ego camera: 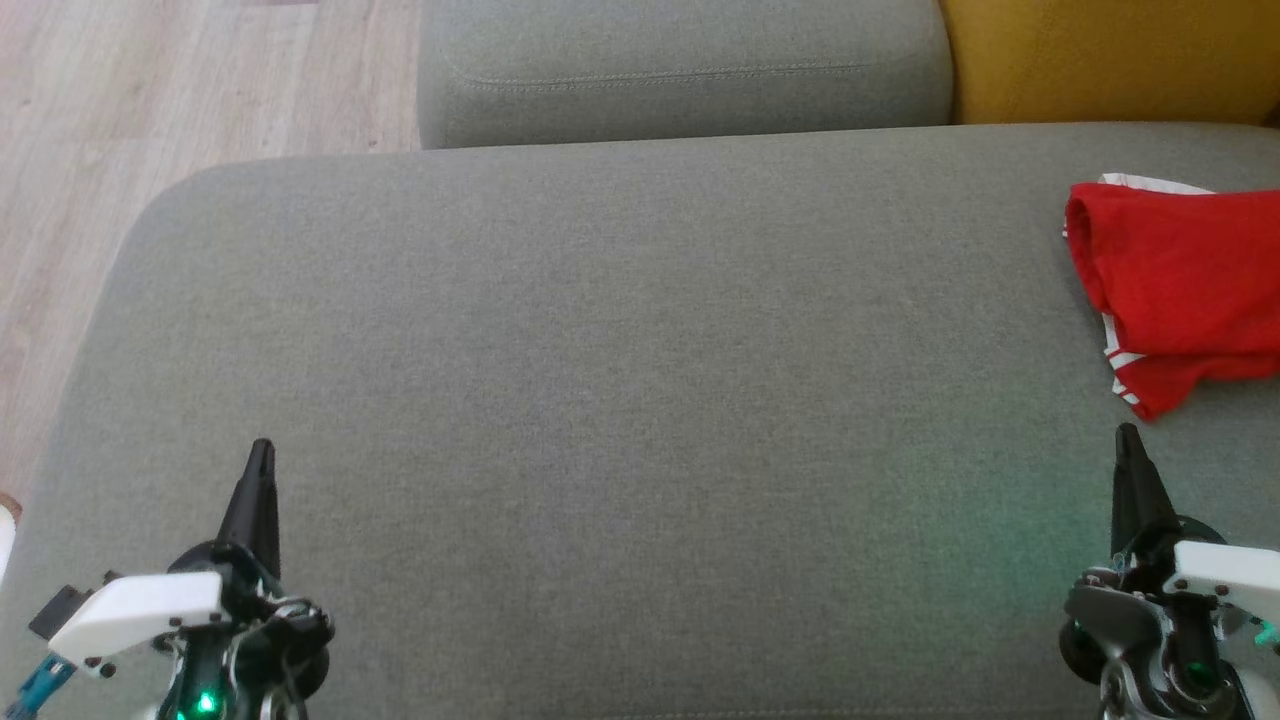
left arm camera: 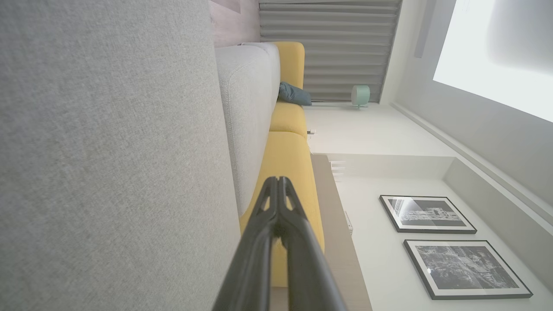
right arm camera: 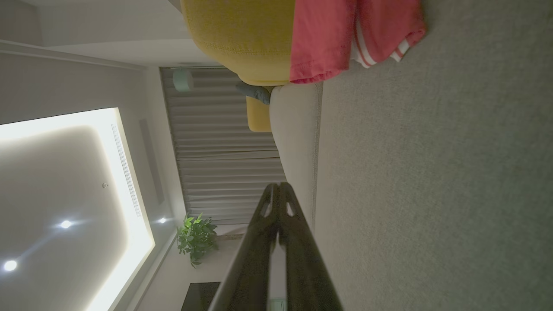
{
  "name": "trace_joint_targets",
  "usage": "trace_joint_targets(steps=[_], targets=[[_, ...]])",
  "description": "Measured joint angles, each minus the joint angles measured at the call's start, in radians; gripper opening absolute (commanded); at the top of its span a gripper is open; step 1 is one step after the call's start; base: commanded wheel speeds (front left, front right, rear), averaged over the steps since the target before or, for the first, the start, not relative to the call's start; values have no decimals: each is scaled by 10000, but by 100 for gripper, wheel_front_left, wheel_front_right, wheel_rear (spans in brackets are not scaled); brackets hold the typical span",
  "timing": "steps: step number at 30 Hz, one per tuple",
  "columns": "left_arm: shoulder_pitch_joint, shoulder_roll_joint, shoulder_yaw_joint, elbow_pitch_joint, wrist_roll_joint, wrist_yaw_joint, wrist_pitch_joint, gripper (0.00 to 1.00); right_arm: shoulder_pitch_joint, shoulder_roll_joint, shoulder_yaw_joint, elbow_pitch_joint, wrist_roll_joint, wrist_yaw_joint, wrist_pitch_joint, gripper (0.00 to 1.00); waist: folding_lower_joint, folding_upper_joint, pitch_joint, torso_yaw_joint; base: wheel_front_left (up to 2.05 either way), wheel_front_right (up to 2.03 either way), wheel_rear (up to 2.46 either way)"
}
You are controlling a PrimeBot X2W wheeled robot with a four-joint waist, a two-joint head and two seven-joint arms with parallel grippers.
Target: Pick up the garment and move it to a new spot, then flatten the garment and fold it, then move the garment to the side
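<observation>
Head view, lower corners: left gripper [ego camera: 261, 448] and right gripper [ego camera: 1127, 432], both pressed together, pinching nothing, low over the grey sofa seat [ego camera: 600, 350]. Just beyond the right gripper, apart from it: red garment [ego camera: 1180, 280] with white stripes, lying in a compact, doubled-over bundle at the seat's right edge, near the yellow cushion [ego camera: 1100, 60]. Looks folded and set aside, so probably all 3 steps done. Fold rough, though, and partly cut off by the frame, so hard to confirm.

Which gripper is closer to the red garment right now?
Right. The right gripper, shut, points at the near corner of the red garment, a short gap away. The left gripper, also shut, sits far across the grey cushion, at its other end.
</observation>
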Motion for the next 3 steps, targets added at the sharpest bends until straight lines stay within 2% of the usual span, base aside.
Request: trace_joint_targets(steps=[3], targets=[[-1, -2, 2, 0, 0, 0, 0, 0, 0, 0, 0, 0, 0, 0, 0, 0, 0, 0, 0, 0, 0, 0, 0]])
